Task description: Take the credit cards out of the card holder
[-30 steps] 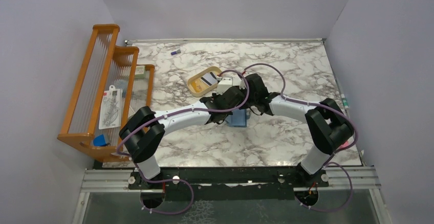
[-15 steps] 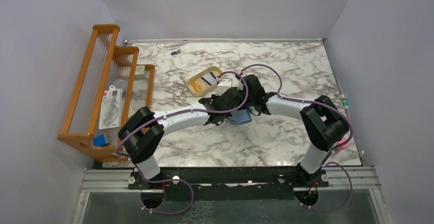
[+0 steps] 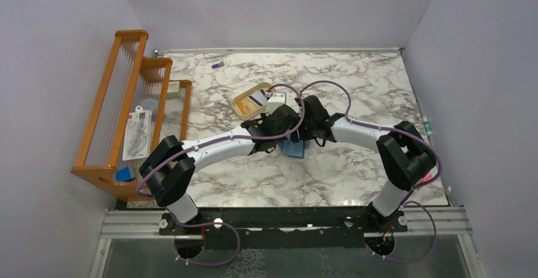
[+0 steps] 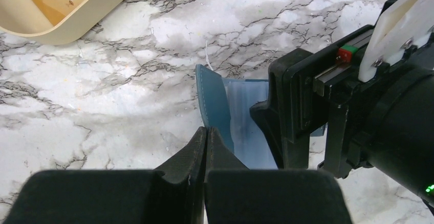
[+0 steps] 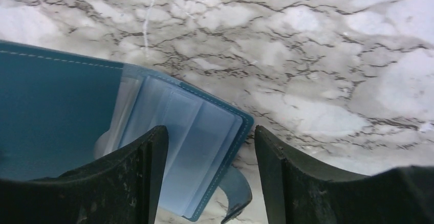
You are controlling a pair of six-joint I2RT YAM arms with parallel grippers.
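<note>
Marble worktop [image 3: 355, 87], grey veins, purple walls round it. Card holder [image 3: 294, 148] lies abt mid-worktop, a bit twd the near edge, btwn the two arms' wrists. It's open: teal cover raised up on one side, light-blue pockets lying flat on the marble, snap tab [image 5: 238, 193] curling off the lower edge.

L gripper [image 4: 205, 132]: jaws pressed tight together, w/ the edge of the raised teal cover running into the tips, so it looks pinched there.

R gripper [image 5: 210, 129]: jaws spread wide. One finger is over the blue pockets, the other over bare marble just past the holder's stitched edge.

Tan tray [image 3: 240, 112] sits left of centre, twd the far edge, near the holder but apart. Credit cards [image 3: 257, 98] lie inside it; one is pale w/ a dark stripe.

Wooden rack [image 3: 130, 37] stands along the left edge.
</note>
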